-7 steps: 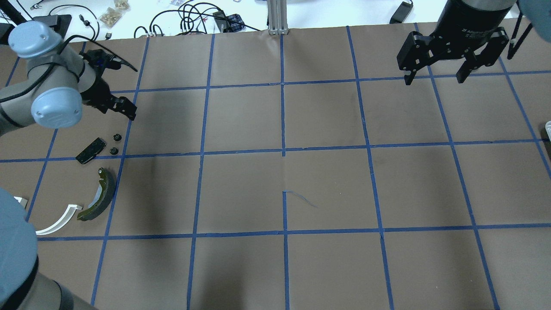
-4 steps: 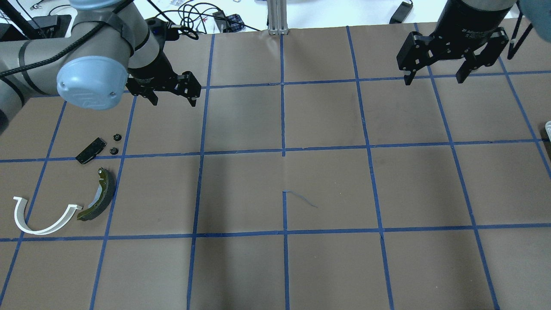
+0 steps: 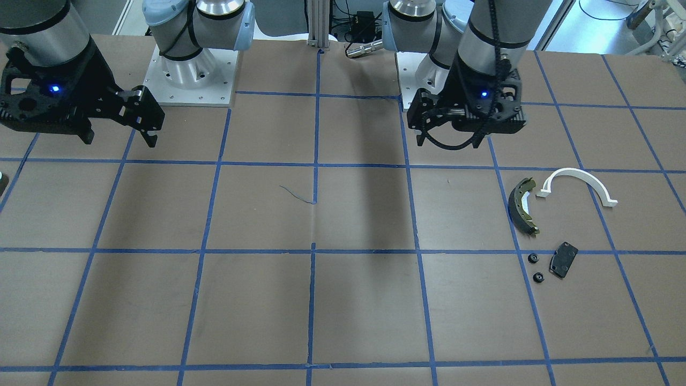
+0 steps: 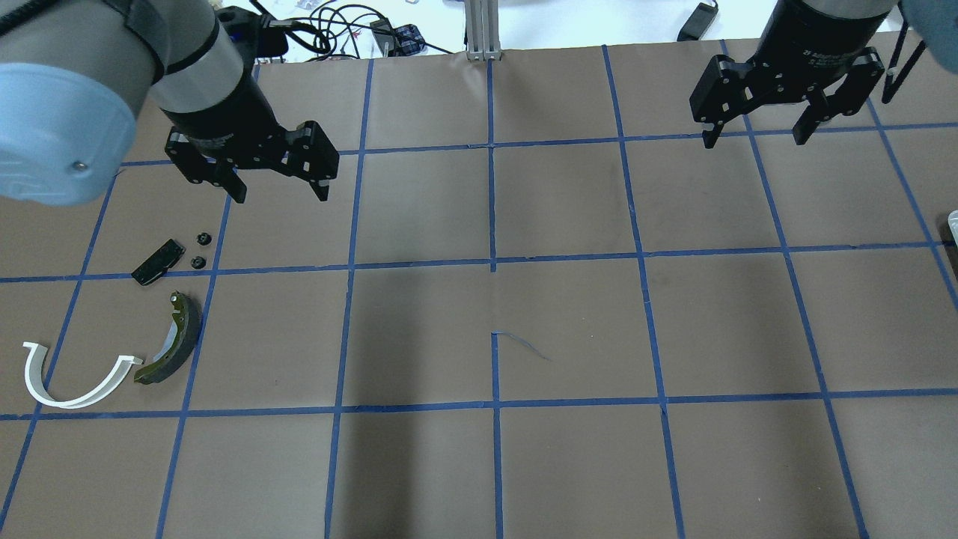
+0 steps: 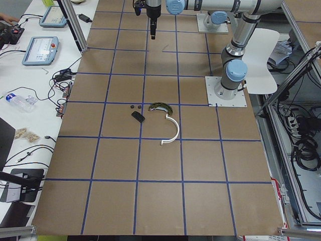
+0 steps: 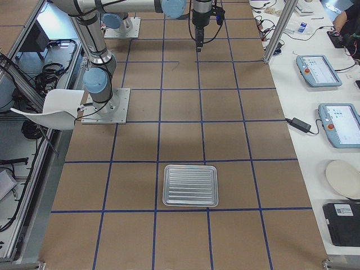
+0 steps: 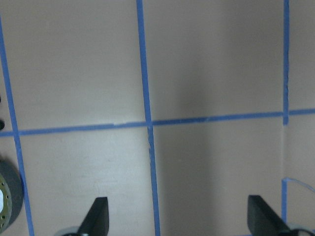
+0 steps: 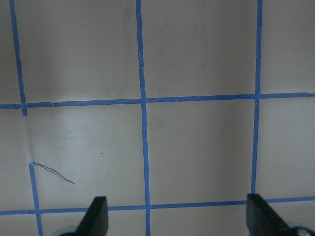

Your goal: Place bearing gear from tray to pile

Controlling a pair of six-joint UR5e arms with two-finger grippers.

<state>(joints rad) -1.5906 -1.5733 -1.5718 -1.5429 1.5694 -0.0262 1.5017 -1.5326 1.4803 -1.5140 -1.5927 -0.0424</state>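
Observation:
The pile lies at the table's left: an olive brake shoe (image 4: 174,340), a white arc (image 4: 75,382), a black pad (image 4: 158,262) and two small black round bearing gears (image 4: 202,239) (image 4: 197,262). It also shows in the front view, with the shoe (image 3: 522,206) and the gears (image 3: 532,258). My left gripper (image 4: 281,196) is open and empty, raised to the right of and beyond the pile. My right gripper (image 4: 754,141) is open and empty at the far right. The silver ridged tray (image 6: 190,185) shows whole only in the right side view and looks empty.
An aluminium post (image 4: 483,30) stands at the table's far edge, with cables (image 4: 329,30) behind it. Blue tape lines grid the brown surface. Both arm bases (image 3: 187,69) are bolted at the robot's side. A side table with pendants (image 6: 318,70) runs along one edge.
My left arm has swung from beside the pile to the right and risen, open all the while, uncovering the white arc. The right arm has not moved.

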